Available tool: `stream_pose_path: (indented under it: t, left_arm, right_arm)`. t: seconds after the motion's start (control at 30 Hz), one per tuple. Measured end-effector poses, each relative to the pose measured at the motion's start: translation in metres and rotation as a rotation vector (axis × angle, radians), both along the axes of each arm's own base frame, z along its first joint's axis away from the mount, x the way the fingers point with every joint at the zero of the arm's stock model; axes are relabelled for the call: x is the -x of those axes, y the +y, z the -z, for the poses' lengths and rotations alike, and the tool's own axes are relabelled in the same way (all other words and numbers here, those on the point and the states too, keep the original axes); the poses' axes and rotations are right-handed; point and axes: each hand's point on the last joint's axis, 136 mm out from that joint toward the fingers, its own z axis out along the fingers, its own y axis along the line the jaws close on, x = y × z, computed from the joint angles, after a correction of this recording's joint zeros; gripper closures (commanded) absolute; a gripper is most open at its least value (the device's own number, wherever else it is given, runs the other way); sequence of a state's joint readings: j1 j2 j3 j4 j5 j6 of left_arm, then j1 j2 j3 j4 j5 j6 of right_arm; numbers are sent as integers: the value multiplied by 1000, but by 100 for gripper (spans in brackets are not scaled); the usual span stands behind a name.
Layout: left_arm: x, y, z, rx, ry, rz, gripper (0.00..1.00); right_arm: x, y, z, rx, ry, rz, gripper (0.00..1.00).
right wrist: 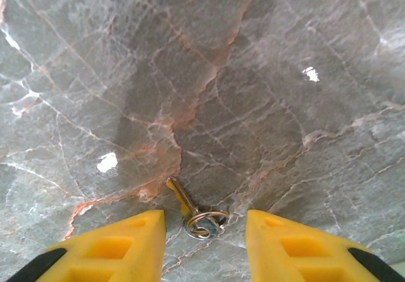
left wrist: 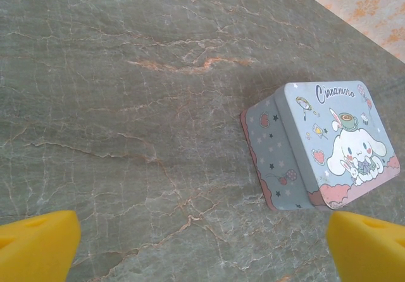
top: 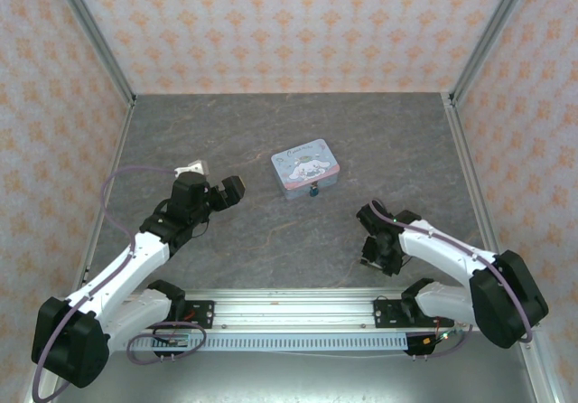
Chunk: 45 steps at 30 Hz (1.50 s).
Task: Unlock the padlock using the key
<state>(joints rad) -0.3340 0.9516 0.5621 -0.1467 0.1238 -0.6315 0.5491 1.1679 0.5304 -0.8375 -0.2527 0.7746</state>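
I see right gripper (right wrist: 202, 219) closing, astride key (right wrist: 180, 196) on counter (right wrist: 266, 73) | left gripper (left wrist: 199, 228) wide, facing tin (left wrist: 329, 149) | padlock (top: 313, 192) at tin's near edge

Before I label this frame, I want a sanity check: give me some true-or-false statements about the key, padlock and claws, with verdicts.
1. The key lies on the table between the right claw's closing fingers. True.
2. The left claw is shut on the tin. False: it is open, clear of it.
3. The padlock sits by the tin's near side. True.
4. The key is in the padlock. False: it lies on the table.
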Motion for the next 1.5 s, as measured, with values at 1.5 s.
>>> stream_pose_path:
  t: [1.5]
  left_arm:
    - [-4, -20, -25, 99, -16, 66, 0]
  right_arm:
    - [-56, 47, -54, -236, -292, -81, 100]
